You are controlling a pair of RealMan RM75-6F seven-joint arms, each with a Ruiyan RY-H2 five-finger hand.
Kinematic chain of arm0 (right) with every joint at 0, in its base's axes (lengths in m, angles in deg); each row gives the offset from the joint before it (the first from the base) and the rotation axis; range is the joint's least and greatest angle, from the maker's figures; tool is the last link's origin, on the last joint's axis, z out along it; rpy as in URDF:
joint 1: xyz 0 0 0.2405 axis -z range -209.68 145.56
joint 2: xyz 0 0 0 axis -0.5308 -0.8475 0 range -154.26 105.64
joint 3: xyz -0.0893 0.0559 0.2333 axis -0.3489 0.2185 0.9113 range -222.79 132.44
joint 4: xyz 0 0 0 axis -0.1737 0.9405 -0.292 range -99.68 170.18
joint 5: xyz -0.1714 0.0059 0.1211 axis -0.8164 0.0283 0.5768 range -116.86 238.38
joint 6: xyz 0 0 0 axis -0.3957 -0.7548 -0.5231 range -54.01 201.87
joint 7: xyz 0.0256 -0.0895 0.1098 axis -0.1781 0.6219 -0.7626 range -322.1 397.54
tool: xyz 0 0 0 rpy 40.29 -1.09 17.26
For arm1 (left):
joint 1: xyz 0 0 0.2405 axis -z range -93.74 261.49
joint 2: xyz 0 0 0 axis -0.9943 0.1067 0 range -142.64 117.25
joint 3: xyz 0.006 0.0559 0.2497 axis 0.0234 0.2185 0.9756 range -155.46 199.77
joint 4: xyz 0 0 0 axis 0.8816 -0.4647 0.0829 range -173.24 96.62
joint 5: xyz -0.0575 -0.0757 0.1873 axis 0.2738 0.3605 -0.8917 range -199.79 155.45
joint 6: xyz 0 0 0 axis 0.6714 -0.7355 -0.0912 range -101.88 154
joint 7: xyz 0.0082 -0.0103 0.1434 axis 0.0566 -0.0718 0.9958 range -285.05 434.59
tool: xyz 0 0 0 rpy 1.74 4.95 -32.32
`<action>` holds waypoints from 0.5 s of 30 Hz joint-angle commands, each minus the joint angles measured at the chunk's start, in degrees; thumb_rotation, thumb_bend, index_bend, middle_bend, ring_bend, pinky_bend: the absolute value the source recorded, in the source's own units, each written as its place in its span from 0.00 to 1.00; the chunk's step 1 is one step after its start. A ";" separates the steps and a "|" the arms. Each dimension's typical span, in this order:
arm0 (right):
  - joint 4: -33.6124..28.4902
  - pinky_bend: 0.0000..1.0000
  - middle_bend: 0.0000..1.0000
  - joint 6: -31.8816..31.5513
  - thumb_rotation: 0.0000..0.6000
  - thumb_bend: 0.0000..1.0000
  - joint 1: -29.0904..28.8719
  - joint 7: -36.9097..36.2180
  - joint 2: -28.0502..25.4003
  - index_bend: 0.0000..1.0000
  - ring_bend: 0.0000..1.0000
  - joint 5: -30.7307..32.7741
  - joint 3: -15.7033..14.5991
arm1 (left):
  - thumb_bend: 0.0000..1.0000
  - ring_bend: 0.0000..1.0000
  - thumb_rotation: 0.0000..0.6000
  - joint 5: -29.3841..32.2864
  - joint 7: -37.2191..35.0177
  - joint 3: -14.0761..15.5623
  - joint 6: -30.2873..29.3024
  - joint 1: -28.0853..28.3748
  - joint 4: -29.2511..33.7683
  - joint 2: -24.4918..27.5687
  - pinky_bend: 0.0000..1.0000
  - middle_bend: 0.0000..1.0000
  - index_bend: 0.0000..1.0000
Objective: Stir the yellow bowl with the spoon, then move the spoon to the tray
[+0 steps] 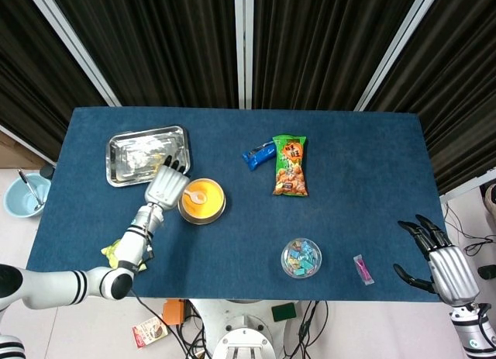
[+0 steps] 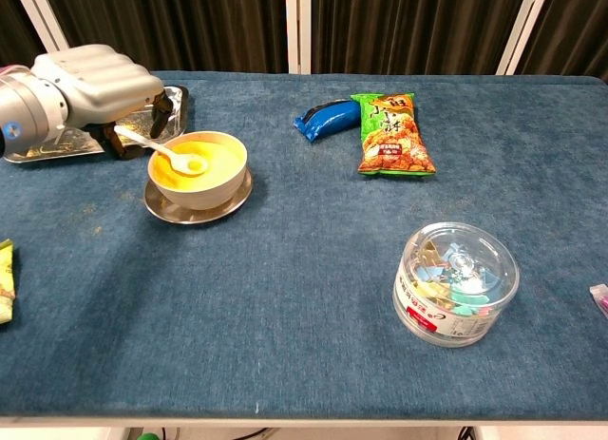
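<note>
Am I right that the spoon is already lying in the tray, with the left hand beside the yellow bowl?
Not quite. The spoon is in the yellow bowl, its handle sticking out over the rim toward the left hand, as the chest view shows. The tray does not hold it yet. The hand is indeed beside the bowl.

blue table (image 1: 372, 204) carries tray (image 1: 116, 170), saucer (image 2: 161, 208), snack bags (image 1: 290, 165), tub (image 1: 301, 258), maybe sachet (image 1: 363, 269).
</note>
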 commanded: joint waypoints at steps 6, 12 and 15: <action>-0.21 0.19 0.21 0.01 1.00 0.24 -0.03 0.22 -0.04 0.17 0.08 -0.01 0.00 | 0.36 0.21 1.00 -0.20 -0.20 -0.14 0.26 -0.25 -0.69 -0.35 0.16 0.33 0.48; -0.35 0.19 0.21 0.10 1.00 0.24 -0.02 0.37 -0.11 0.17 0.08 0.10 0.00 | 0.36 0.21 1.00 -0.31 -0.47 -0.39 0.47 -0.38 -1.13 -0.66 0.17 0.33 0.48; -0.35 0.19 0.21 0.06 1.00 0.24 -0.01 0.41 -0.15 0.17 0.08 0.09 -0.01 | 0.36 0.21 1.00 -0.32 -0.44 -0.46 0.56 -0.43 -1.18 -0.69 0.16 0.33 0.50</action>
